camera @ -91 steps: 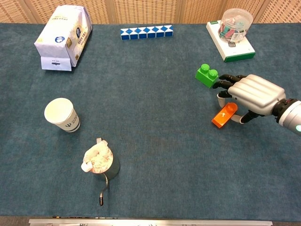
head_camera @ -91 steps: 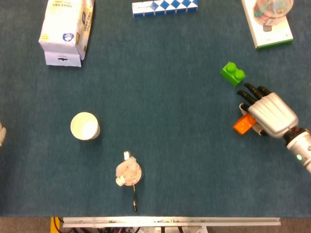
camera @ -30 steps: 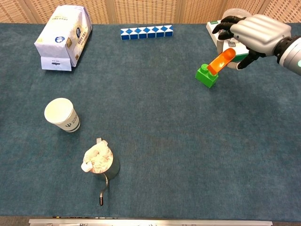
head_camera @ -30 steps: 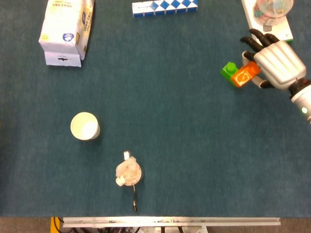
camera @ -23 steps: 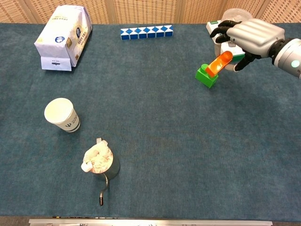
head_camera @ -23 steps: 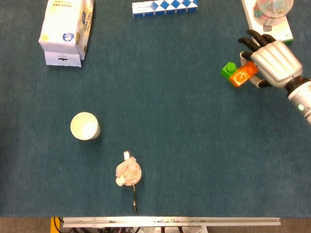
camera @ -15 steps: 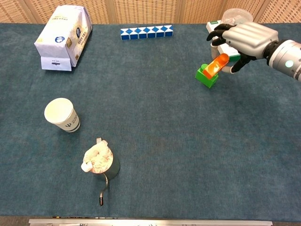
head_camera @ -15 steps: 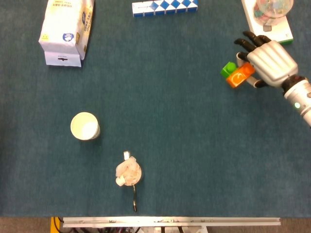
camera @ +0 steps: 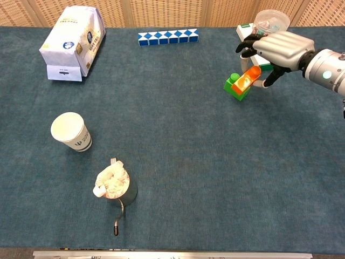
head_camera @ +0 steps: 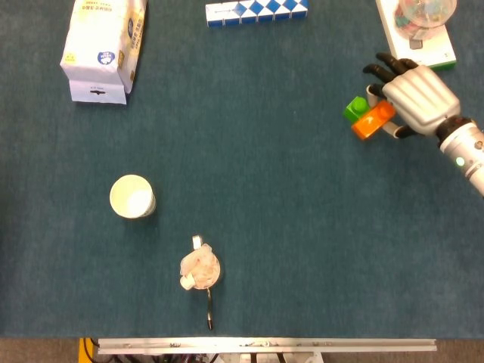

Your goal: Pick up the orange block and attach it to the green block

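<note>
Far left of the green block (head_camera: 354, 109) stand a white bag (head_camera: 103, 47) and a paper cup (head_camera: 132, 197), with a small metal pitcher (head_camera: 200, 271) nearer. The orange block (head_camera: 373, 120) sits tilted over the green block's right part, apparently touching it, gripped by the right hand (head_camera: 414, 95). The left hand is out of sight.
</note>
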{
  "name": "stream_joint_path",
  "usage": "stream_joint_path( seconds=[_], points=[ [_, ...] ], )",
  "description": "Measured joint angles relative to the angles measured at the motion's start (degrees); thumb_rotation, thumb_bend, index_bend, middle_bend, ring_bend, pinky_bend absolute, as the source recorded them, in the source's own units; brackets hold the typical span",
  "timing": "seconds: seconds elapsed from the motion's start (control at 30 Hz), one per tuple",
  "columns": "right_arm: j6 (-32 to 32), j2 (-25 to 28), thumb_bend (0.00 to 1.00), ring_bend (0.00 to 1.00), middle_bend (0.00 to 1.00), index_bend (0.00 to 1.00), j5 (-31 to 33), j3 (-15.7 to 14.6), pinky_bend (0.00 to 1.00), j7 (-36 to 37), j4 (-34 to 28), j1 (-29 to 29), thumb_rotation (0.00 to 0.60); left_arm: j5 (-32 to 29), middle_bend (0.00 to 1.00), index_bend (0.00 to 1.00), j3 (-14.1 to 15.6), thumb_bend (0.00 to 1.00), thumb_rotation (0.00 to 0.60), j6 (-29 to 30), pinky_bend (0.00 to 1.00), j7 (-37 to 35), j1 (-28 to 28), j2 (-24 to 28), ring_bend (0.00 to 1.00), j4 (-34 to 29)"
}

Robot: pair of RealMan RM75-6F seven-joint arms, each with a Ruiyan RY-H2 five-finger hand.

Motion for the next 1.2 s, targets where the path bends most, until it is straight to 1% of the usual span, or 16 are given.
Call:
stream_joint_path(
  seconds=[0.37, 1.2],
  points=[
    [-1.0, -1.2, 0.25, 0.06, 0.17, 0.6, -0.2, -0.3, 0.21, 1.0, 1.3, 1.1, 0.6, -0.5, 0.51, 0.58, -0.2, 0.57, 0.6, -0.4, 0.61, -0.7, 0.0, 0.1, 0.4, 0.3],
    [-2.4, -2.9, 0.25, 0.06, 0.17, 0.6, 0.3, -1.3, 0.21, 2.7, 4.8, 1.8, 0.6, -1.0, 0.51, 0.58, -0.4, 0.58, 0.6, -1.0, 0.61, -0.7, -0.2, 0.0, 0.4, 0.6]
  ],
)
